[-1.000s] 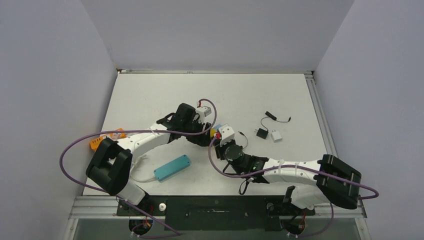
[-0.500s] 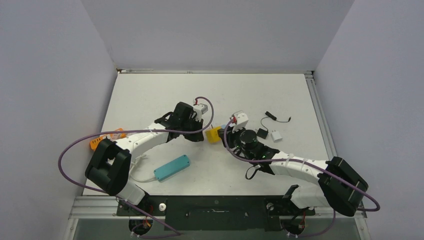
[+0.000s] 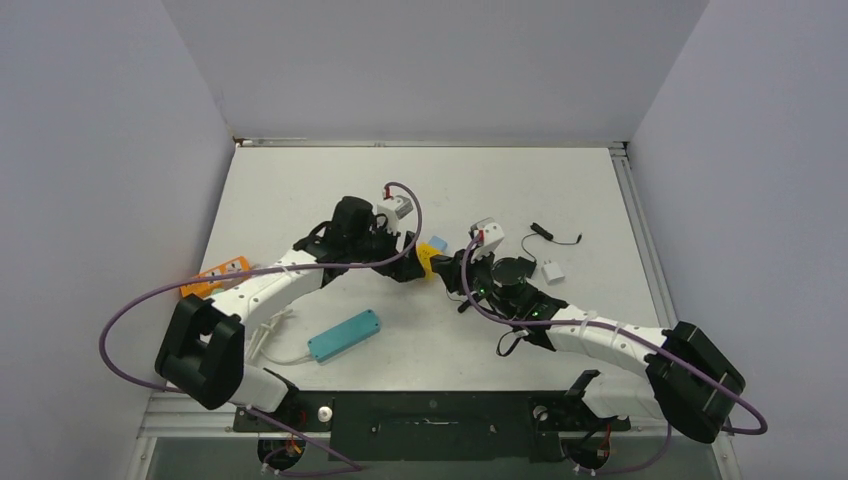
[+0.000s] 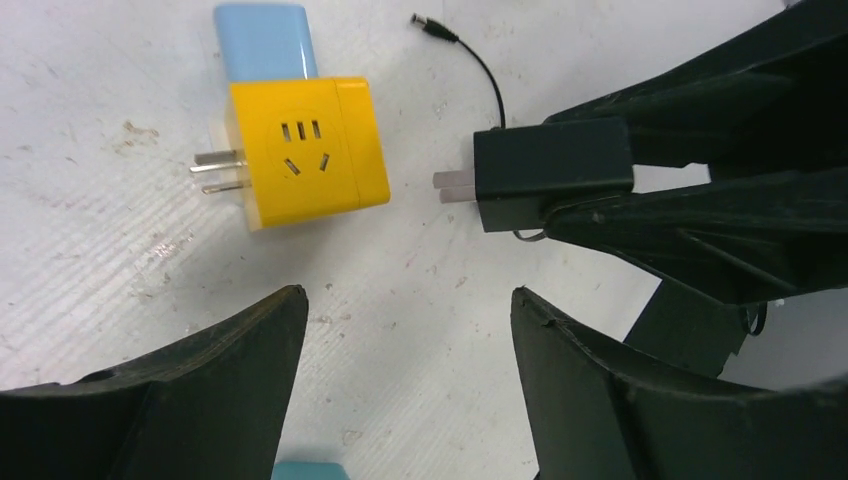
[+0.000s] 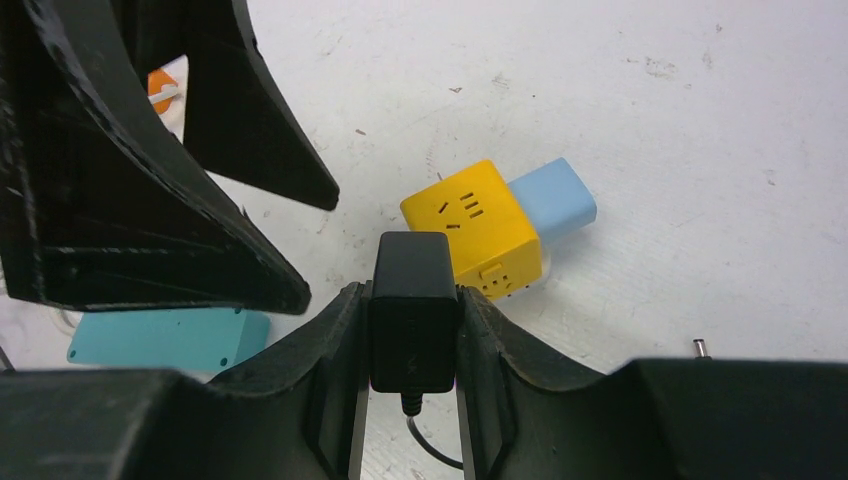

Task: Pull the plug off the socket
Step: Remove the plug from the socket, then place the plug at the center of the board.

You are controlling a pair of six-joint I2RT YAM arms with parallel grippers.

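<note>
1. Pale grey walls box in a scuffed white bench (image 3: 560, 190), and from my remote seat I read it front to back.
2. Nearest the bases lies a teal box (image 3: 344, 335) with a white lead; an orange item (image 3: 215, 274) sits at the left edge, partly behind the arm.
3. Mid-bench, my right claw (image 5: 412, 330) is clamped on the black plug (image 5: 413, 305), its two flat prongs bare and just clear of the yellow socket cube (image 4: 305, 150).
4. My left claw (image 4: 400, 330) hovers over the cube with its jaws spread wide, gripping nothing; the cube rests loose on the bench.
5. I judge the pull done. To finish well I would carry the plug straight away along the prong line, mind its thin lead, and set it down apart.
6. A blue adapter (image 4: 266, 42) sits against the cube's far side; I cannot tell whether it is plugged in.
7. Farther right lie a white charger (image 3: 552, 271) and a black cable (image 3: 548, 236), too small to read clearly.
</note>
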